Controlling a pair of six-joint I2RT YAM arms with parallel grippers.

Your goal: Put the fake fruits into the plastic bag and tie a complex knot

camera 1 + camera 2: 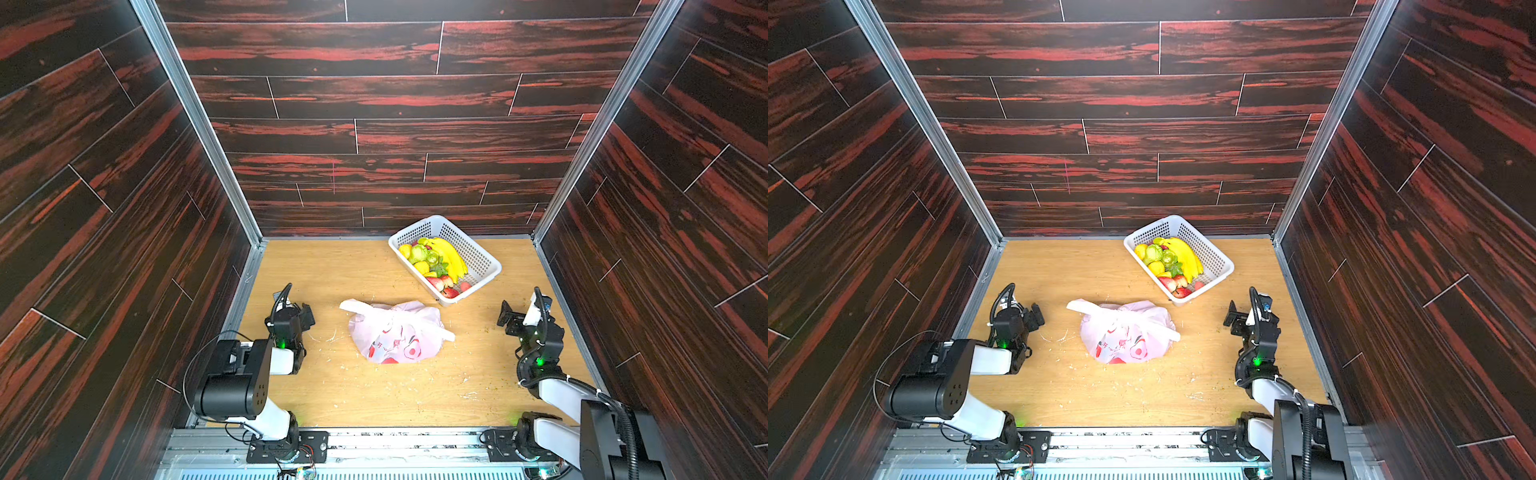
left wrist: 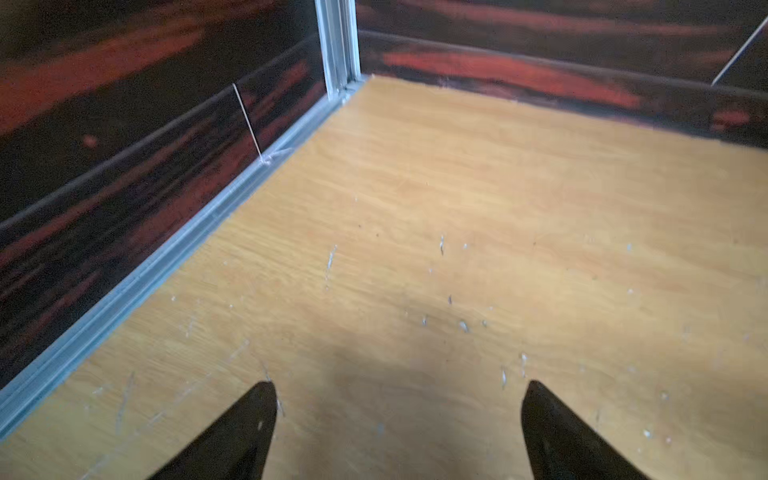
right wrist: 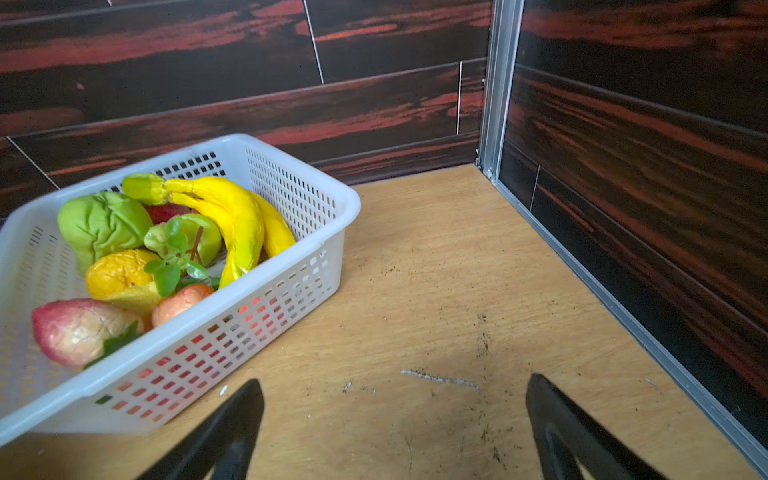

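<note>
Plastic bag (image 1: pixel 397 336) sits between your left gripper (image 2: pixel 399 384) and right gripper (image 3: pixel 395 378); both stand spread wide, empty.

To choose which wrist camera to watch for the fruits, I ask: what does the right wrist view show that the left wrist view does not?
Only the right wrist view: the white basket holding fake fruits, such as the bananas, and the open right gripper. Only the left wrist view: the open left gripper over bare wood. Both: the wooden table, dark walls, a metal corner post.
</note>
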